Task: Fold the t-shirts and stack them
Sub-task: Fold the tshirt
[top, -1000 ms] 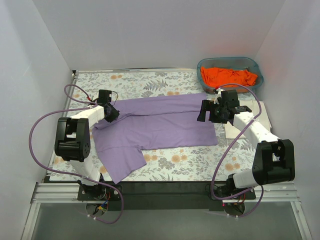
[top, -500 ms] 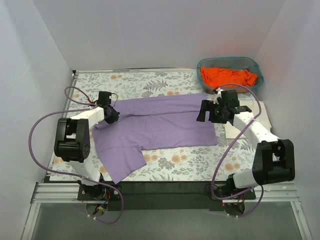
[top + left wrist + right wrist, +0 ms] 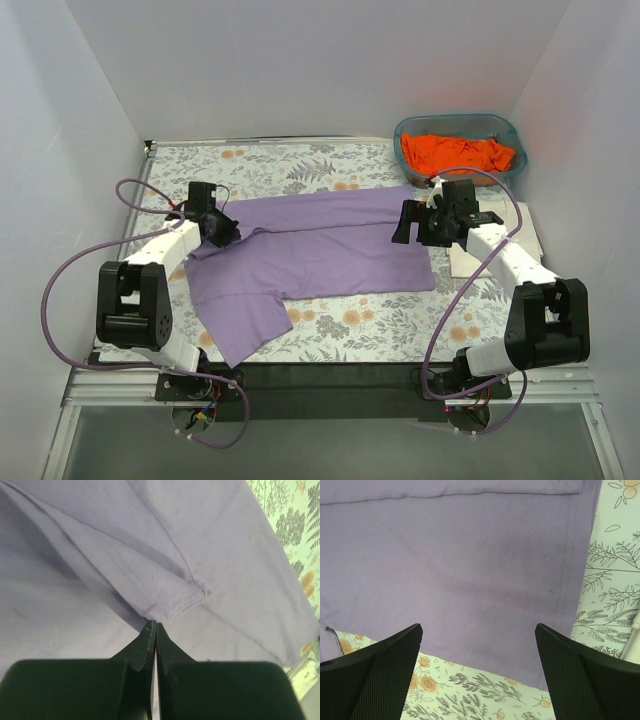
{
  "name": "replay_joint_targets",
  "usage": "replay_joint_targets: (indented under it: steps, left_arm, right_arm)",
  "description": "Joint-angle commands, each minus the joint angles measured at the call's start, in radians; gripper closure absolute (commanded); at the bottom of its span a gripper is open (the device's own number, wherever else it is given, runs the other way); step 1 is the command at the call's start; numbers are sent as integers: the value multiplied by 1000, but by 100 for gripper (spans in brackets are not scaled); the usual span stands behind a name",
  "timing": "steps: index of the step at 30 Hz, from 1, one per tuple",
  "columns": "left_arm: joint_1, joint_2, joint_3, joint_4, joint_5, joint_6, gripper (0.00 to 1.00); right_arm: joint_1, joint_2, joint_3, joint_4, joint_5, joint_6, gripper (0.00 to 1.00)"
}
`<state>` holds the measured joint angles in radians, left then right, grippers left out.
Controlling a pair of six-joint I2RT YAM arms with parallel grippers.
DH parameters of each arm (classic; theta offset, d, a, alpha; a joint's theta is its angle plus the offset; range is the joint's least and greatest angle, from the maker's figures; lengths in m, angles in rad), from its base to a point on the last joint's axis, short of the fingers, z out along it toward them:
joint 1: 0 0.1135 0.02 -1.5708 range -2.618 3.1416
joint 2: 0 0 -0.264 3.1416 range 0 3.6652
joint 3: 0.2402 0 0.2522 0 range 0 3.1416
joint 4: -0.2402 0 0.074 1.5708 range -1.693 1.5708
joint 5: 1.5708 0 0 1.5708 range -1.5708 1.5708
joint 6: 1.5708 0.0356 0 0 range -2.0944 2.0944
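The lavender shirt point(image 3: 320, 245) covers the middle of the desk point(image 3: 350, 325) from left to right, and one flap of it runs down toward the near left corner. Bare desk shows in a narrow far strip between the shirt and the far wall point(image 3: 300, 70), and in a wider near strip to the right of that flap. Both strips give open passage.

The teal basket point(image 3: 452, 119), heaped with the orange shirt point(image 3: 455, 153), blocks the far right corner. The cream shirt point(image 3: 528, 228) lies along the right edge, partly under the right arm point(image 3: 505, 255). The left arm point(image 3: 165, 245) crosses the left margin, and its purple cable point(image 3: 43, 310) loops out toward the left wall point(image 3: 60, 120).

The right jaws stand wide apart above the lavender shirt's right hem. The left jaws are pinched on a fold of it.
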<state>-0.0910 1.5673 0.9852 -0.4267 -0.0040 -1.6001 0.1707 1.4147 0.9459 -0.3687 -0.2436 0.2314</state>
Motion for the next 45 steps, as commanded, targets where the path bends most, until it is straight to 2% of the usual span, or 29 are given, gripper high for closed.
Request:
replay_joint_targets:
  steps: [1,9,18,22,25,29,31,34,37,42,45]
  left_arm:
    - [-19,-69,-39,-37,78,-61,100]
    - [-84,-127,-112,-37,125,-187,100]
    - [-170,-161,-152,-29,118,-285,100]
    - [-174,-165,-169,-32,89,-284,72]
    - [-173,-179,-165,-46,46,-256,58]
    - [-122,-217,-158,-95,-92,-184,52]
    - [-61,-260,-174,-115,-126,-149,49]
    - [11,-314,-209,-126,-194,-63,35]
    - [68,-331,-238,-119,-218,9,26]
    - [152,-313,-279,-58,-199,89,25]
    - [158,-271,-276,-31,-198,118,25]
  right_arm:
    - [-2,-13,5,-7,-26,-3,16]
    - [-4,-13,-7,-6,-34,-1,16]
    - [-3,-19,-12,-6,-31,-3,16]
    - [-2,-19,-13,-6,-33,-3,16]
    - [-2,-23,-15,-6,-34,-3,16]
    - [-4,-31,-16,-9,-34,-4,16]
    - [-3,-31,-18,-7,-37,-4,16]
    - [-4,-30,-18,-7,-45,-3,17]
    - [-3,-20,-13,-7,-49,-3,17]
    - [-3,-11,-10,-7,-66,-3,17]
    - [-4,-8,-10,-6,-69,-3,17]
